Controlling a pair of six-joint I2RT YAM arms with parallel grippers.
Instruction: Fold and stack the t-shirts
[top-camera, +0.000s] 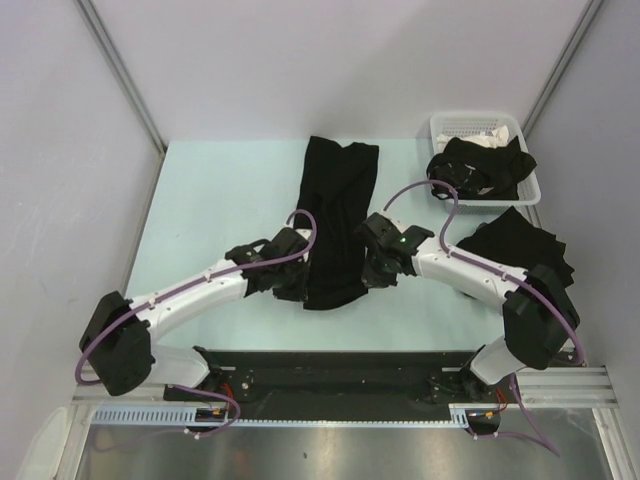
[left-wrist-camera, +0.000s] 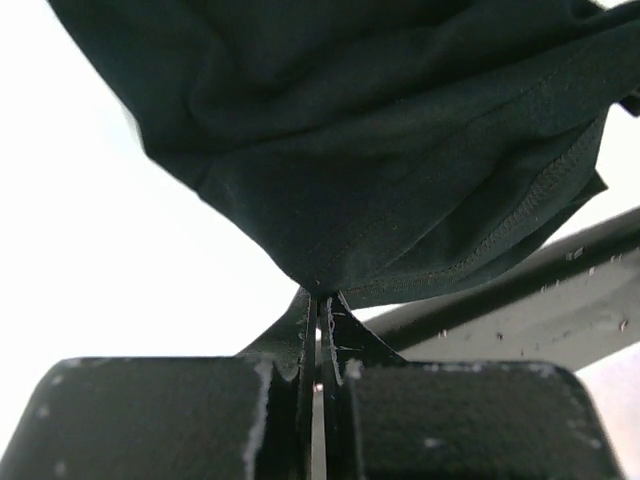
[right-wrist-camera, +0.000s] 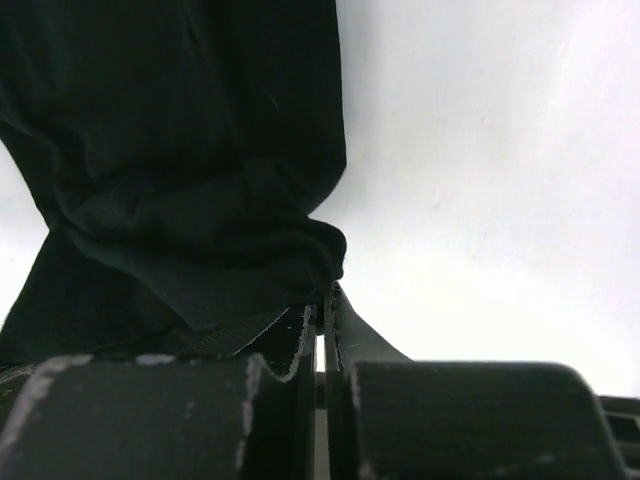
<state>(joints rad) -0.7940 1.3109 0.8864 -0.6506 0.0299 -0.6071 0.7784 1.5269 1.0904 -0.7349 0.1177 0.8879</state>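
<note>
Where the left gripper (left-wrist-camera: 318, 296) meets the cloth, its jaws are pressed together on a stitched hem edge of the black t-shirt (top-camera: 336, 215), which bunches just beyond the fingertips in the wrist view. On the other side, the right gripper (right-wrist-camera: 326, 292) is likewise clamped, pinching a gathered fold of the same garment. Seen from above, both grippers sit at the near end of this shirt, one at each side. It lies as a long, narrow strip running away from the arms across the middle of the pale green table (top-camera: 220, 190). Folded black t-shirts lie stacked at the right, beside the right arm. Another black t-shirt (top-camera: 485, 165) is heaped in the white basket (top-camera: 447, 124) at the far right corner, partly over its rim.
</note>
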